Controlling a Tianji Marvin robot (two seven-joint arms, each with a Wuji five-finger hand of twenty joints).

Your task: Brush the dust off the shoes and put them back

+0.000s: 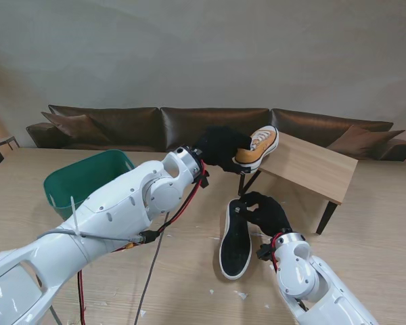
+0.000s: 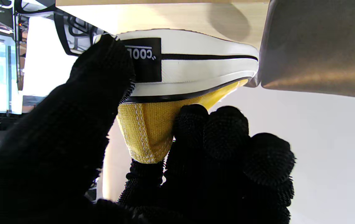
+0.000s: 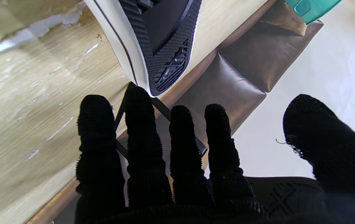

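Observation:
A yellow canvas shoe [image 1: 257,146] with a white sole is held in the air at the left end of the small raised wooden table [image 1: 311,166]. My left hand [image 1: 220,147], in a black glove, is shut on its heel; in the left wrist view the fingers [image 2: 224,137] and thumb pinch the yellow heel [image 2: 148,130] under the white sole [image 2: 193,68]. A second shoe [image 1: 235,238] lies sole-up on the big table, its black tread [image 3: 165,37] showing. My right hand [image 1: 265,211] hovers at that shoe's far end, fingers [image 3: 146,149] spread and holding nothing.
A green bin [image 1: 84,179] stands at the left of the table. A brown leather sofa [image 1: 155,125] runs along the far side. The small table's black legs [image 1: 247,181] stand just beyond my right hand. White specks [image 1: 240,294] dot the wood near me.

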